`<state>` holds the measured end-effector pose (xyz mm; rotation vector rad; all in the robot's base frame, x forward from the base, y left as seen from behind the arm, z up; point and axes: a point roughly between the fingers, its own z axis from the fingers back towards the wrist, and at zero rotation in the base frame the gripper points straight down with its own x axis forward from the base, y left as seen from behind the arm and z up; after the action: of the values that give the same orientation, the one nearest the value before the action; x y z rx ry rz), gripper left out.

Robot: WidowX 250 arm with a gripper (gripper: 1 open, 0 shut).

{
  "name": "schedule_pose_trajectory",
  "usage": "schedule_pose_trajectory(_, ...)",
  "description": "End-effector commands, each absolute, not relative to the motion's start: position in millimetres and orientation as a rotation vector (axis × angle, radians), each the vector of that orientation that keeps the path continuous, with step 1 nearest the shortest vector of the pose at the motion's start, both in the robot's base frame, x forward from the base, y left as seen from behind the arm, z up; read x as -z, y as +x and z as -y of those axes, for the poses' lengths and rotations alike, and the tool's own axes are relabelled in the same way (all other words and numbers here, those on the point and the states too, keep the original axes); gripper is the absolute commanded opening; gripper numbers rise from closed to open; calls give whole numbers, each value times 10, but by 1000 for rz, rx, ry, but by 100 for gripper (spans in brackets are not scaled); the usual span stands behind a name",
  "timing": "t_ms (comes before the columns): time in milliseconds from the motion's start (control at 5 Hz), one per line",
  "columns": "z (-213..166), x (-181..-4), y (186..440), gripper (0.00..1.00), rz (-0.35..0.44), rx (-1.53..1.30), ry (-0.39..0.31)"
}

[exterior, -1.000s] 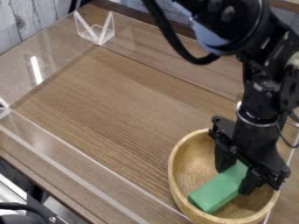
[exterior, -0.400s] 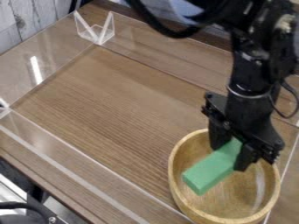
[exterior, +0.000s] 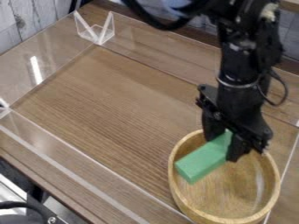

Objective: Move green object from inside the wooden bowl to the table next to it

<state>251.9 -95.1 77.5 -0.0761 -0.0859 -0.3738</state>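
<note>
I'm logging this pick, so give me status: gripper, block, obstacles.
Gripper shut on green block. Block over wooden bowl, tilted. Bowl's rim beside it.

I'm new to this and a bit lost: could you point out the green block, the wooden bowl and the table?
Green block (exterior: 201,163): camera view, its face.
Wooden bowl (exterior: 260,211): camera view, its inner wall.
Table (exterior: 100,109): camera view, bare wood.

place: likely robotics lab | signs: robot arm (exterior: 232,61), wood-grain table (exterior: 105,109), clear acrylic edging (exterior: 52,149)

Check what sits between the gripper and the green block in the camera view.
Nothing: the gripper is shut on the green block, no gap visible in the camera view.
</note>
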Motion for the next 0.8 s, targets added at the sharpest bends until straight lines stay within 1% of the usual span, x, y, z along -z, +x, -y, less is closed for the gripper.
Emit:
schedule_pose_trajectory(0,883,-1007,2654,0,169,364,-88)
schedule_pose_trajectory(200,853,-1022,2650,0,169,371,-97)
schedule_pose_trajectory(600,834,-942,2618,0,167,386,-103)
